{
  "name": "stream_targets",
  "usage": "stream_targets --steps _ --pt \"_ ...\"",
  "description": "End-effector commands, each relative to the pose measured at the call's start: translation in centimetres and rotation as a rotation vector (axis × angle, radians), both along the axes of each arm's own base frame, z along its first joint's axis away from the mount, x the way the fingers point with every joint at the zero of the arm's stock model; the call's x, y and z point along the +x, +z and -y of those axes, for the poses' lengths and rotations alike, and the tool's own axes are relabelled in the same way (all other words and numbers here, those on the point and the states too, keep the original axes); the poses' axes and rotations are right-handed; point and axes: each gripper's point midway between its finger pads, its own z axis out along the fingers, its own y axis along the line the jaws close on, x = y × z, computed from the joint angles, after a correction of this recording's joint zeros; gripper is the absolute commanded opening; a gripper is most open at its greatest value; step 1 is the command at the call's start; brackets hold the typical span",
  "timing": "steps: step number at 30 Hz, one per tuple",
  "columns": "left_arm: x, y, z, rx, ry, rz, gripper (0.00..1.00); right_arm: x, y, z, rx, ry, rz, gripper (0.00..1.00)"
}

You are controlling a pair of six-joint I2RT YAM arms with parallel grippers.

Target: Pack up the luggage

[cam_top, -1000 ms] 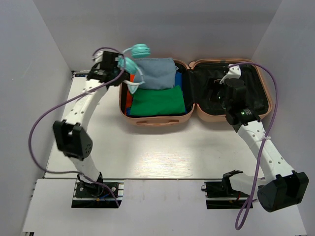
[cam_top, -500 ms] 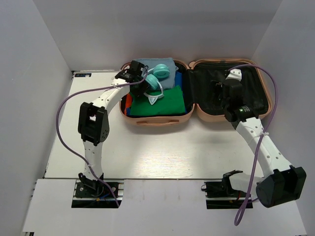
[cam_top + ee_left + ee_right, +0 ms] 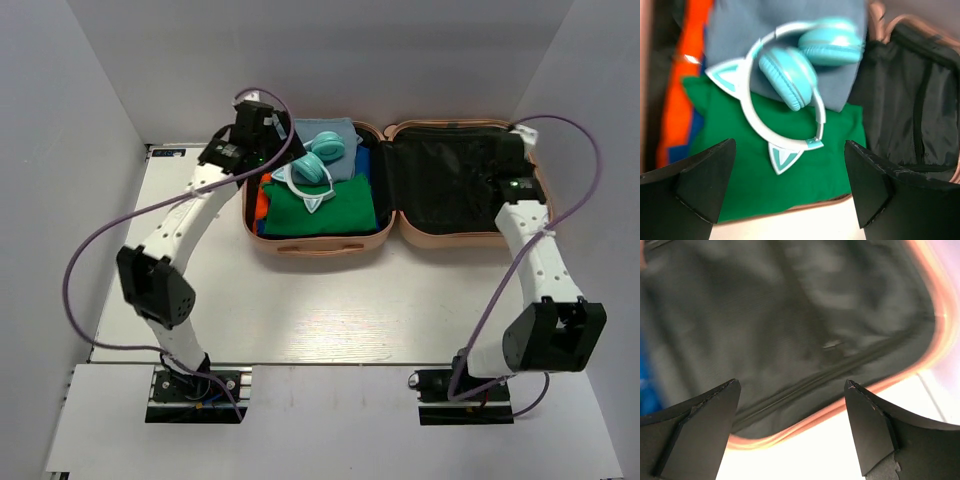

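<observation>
Luggage point(image 3: 320, 243) open flat. Left tool point(image 3: 789, 145) wide open, empty — headphones point(image 3: 785, 82) lie just below it on the packed half. Right tool point(image 3: 790, 384) open, empty, over the lid's outer rim, hinge to its left — judged nearer for closing.

The right wrist view is smeared; the luggage point(image 3: 790, 315) lining shows only vague folds, its shell cut by the edges; from above, the right gripper point(image 3: 790, 385) is hard to make out, dark against that lining; an orange garment point(image 3: 687, 90) and a blue garment point(image 3: 671, 150) lie mostly buried under the green cloth point(image 3: 740, 170) and grey cloth point(image 3: 740, 30); the headphones point(image 3: 790, 85) look clear.
</observation>
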Motion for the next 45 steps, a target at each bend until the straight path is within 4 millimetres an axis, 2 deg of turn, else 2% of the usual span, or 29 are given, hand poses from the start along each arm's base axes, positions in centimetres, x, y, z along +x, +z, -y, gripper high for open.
stream_targets --steps 1,2,4,5,7,8,9,11,13,17,21,26,27,28,29,32,34,35,38,42,43,45 --pt "-2.5 3.8 -4.2 0.191 -0.018 0.071 0.99 -0.9 -1.0 6.0 0.040 -0.178 -0.058 0.90" --pt "-2.8 3.0 -5.8 0.240 0.008 0.040 0.99 -1.8 -1.9 8.6 0.059 -0.253 -0.080 0.90" --pt "-3.3 1.5 -8.4 0.285 0.046 -0.037 0.99 -2.4 -3.0 10.1 0.079 -0.301 -0.092 0.90" --pt "-3.6 0.4 -10.5 0.298 0.081 -0.097 0.99 -3.3 -3.9 12.0 0.104 -0.352 -0.102 0.90" --pt "-3.8 -2.1 -11.6 0.315 0.087 -0.189 0.99 -3.2 -5.0 12.7 0.134 -0.348 -0.089 0.90" --pt "-3.5 -3.1 -12.4 0.331 0.095 -0.218 0.99 -3.7 -6.8 13.0 0.170 -0.328 -0.114 0.90" --pt "-3.4 -3.8 -12.8 0.346 0.093 -0.237 0.99 -3.0 -7.0 13.4 0.183 -0.326 -0.092 0.90" --pt "-3.2 -5.7 -13.0 0.371 0.078 -0.297 0.99 -2.8 -7.4 14.0 0.227 -0.327 -0.093 0.90" --pt "-2.8 -6.7 -12.7 0.376 0.055 -0.314 0.99 -2.2 -8.5 14.5 0.246 -0.325 -0.101 0.90" --pt "-2.3 -9.0 -12.8 0.391 0.046 -0.361 0.99 -0.6 -9.3 13.9 0.295 -0.251 -0.063 0.90" --pt "-2.2 -10.1 -13.6 0.403 0.067 -0.400 0.99 0.3 -10.7 12.9 0.346 -0.202 -0.058 0.90" --pt "-2.8 -11.3 -14.3 0.404 0.084 -0.434 0.99 -2.4 -14.6 13.5 0.326 -0.303 -0.156 0.90" --pt "-2.9 -11.6 -14.3 0.404 0.078 -0.434 0.99 -2.5 -14.8 13.8 0.309 -0.319 -0.152 0.90" --pt "-2.9 -11.7 -14.5 0.405 0.083 -0.437 0.99 -3.5 -16.0 13.9 0.302 -0.341 -0.187 0.90" --pt "-3.0 -12.1 -14.4 0.404 0.073 -0.449 0.99 -3.9 -16.8 13.8 0.302 -0.347 -0.204 0.87" --pt "-3.1 -13.1 -14.0 0.395 0.051 -0.464 0.99 -4.1 -18.0 13.8 0.306 -0.363 -0.218 0.84" --pt "-3.1 -14.1 -13.9 0.393 0.046 -0.478 0.95 -4.3 -18.8 13.8 0.312 -0.369 -0.232 0.82" --pt "-3.0 -14.5 -13.8 0.381 0.038 -0.485 0.92 -3.6 -18.5 13.8 0.308 -0.364 -0.203 0.82" --pt "-3.2 -15.7 -13.3 0.373 0.019 -0.515 0.80 -2.8 -18.4 13.5 0.326 -0.344 -0.179 0.69" --pt "-3.3 -17.0 -12.5 0.336 0.007 -0.544 0.59 -1.9 -17.8 13.4 0.340 -0.323 -0.147 0.21" --pt "-3.6 -17.3 -12.4 0.332 -0.001 -0.555 0.48 -1.7 -17.4 13.3 0.335 -0.310 -0.141 0.00" --pt "-3.5 -17.3 -12.0 0.314 -0.013 -0.550 0.38 -0.6 -15.4 13.1 0.326 -0.256 -0.101 0.00"
